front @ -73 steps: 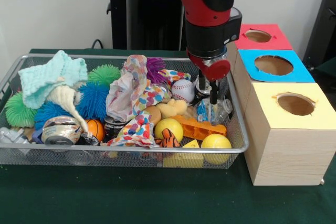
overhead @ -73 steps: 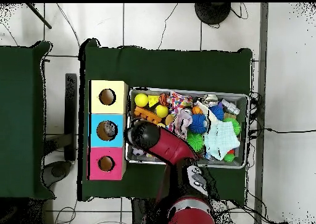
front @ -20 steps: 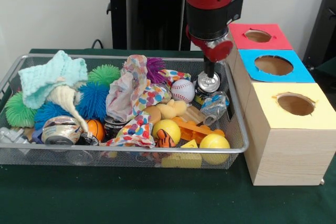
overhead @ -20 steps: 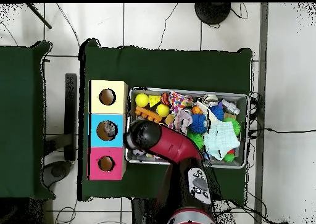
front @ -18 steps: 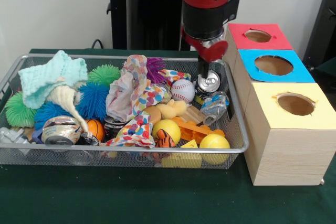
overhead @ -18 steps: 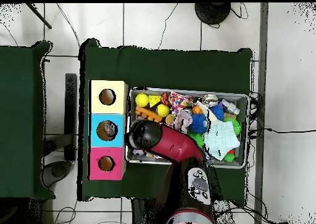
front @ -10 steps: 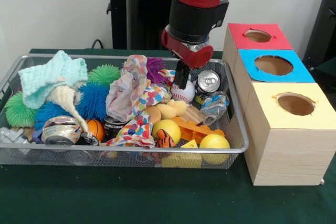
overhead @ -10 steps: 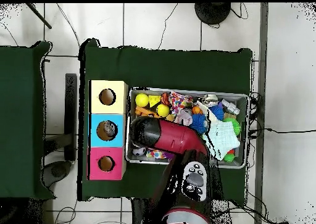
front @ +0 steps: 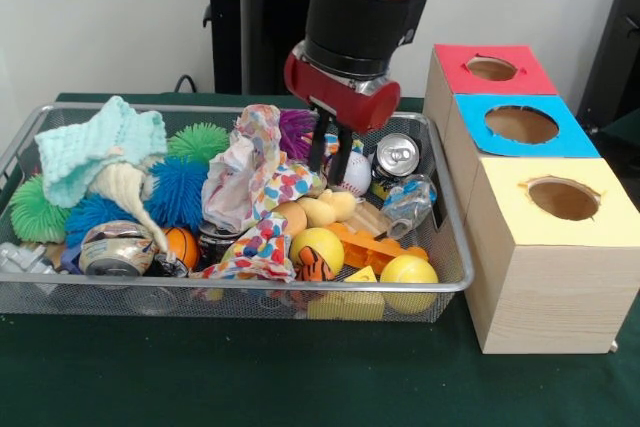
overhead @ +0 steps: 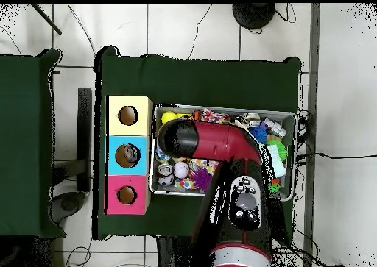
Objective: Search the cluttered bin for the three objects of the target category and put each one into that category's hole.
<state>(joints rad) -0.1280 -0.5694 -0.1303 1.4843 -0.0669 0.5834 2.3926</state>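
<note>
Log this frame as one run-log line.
phase: searching | gripper: open, empty, above baseball | upright can: in bin, ungrasped | blue hole: unobstructed

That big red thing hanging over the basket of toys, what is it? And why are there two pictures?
It is a robot arm, and its gripper hangs open and empty above the toys. One picture is taken from across the table, the other looks straight down from above. The wire basket holds fuzzy puff balls, yellow balls, a baseball, cloths, and shiny drink cans: one stands beside the gripper, another lies at the other end. Next to the basket, wooden boxes have round holes; the blue-topped hole is for cans.
</note>
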